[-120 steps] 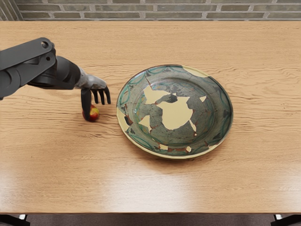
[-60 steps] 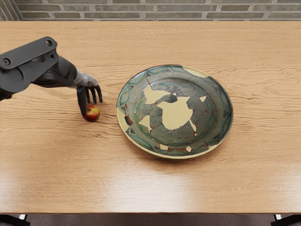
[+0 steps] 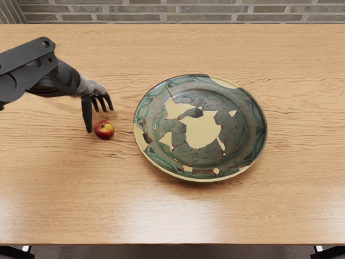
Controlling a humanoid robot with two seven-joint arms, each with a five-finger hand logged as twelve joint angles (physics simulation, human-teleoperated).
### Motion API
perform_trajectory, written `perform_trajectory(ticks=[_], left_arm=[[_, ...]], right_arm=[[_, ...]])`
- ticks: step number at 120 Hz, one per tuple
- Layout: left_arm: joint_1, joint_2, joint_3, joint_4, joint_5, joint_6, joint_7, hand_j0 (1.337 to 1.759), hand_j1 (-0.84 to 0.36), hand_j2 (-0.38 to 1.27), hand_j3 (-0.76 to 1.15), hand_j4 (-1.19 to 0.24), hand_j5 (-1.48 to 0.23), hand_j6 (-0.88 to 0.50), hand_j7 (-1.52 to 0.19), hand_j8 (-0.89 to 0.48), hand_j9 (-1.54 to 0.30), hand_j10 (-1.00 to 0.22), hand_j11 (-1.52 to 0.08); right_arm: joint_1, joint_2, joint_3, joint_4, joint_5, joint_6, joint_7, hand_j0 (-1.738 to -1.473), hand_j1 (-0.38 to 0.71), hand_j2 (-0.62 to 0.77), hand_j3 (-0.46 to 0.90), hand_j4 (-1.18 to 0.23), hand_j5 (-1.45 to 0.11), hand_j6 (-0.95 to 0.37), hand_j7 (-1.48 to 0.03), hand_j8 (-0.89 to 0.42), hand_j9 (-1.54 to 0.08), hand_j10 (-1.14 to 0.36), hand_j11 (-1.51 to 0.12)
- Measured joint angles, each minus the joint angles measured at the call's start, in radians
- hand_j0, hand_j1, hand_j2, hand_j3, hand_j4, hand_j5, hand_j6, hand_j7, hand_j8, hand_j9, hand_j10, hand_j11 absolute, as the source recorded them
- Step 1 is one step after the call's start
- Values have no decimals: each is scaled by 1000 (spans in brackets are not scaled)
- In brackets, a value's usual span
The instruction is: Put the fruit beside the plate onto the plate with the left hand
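A small red and yellow apple (image 3: 104, 129) lies on the wooden table just left of the plate (image 3: 251, 151), a wide dish with a green, grey and cream pattern. My left hand (image 3: 93, 107) hangs a little above and to the left of the apple, fingers spread and pointing down, holding nothing. One long finger (image 3: 87, 118) reaches down beside the apple without touching it. The left arm comes in from the left edge. No right arm shows.
The wooden table (image 3: 172, 210) stretches to a brick wall at the back. Bare wood lies in front of the plate and to its right.
My left hand has drawn back to the left and slightly up, away from the apple. The apple now lies fully uncovered and in nearly the same spot.
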Motion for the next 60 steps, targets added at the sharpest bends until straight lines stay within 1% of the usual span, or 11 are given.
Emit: perform_trajectory(ticks=[22, 36, 46, 60], left_arm=[[5, 34, 13, -138, 8, 104, 3, 1658, 27, 55, 0, -271, -351, -272, -350, -272, -350, -271, -350], [5, 46, 40, -207, 10, 148, 7, 1658, 21, 56, 0, -276, -357, -277, -357, -277, -357, -276, -357], [5, 47, 62, -239, 10, 166, 8, 1658, 9, 58, 0, -286, -369, -287, -369, -286, -369, -286, -369], [8, 48, 89, -259, 11, 194, 9, 1658, -19, 63, 0, -310, -400, -310, -400, -310, -400, -309, -400]], right_arm=[[0, 0, 0, 0, 0, 0, 0, -1658, -349, 0, 0, 0, 0, -1, 0, 0, 0, 0, 0], [0, 0, 0, 0, 0, 0, 0, -1658, -349, 0, 0, 0, 0, -1, 0, 0, 0, 0, 0], [0, 0, 0, 0, 0, 0, 0, -1658, -349, 0, 0, 0, 0, -1, 0, 0, 0, 0, 0], [0, 0, 0, 0, 0, 0, 0, -1658, -349, 0, 0, 0, 0, -1, 0, 0, 0, 0, 0]])
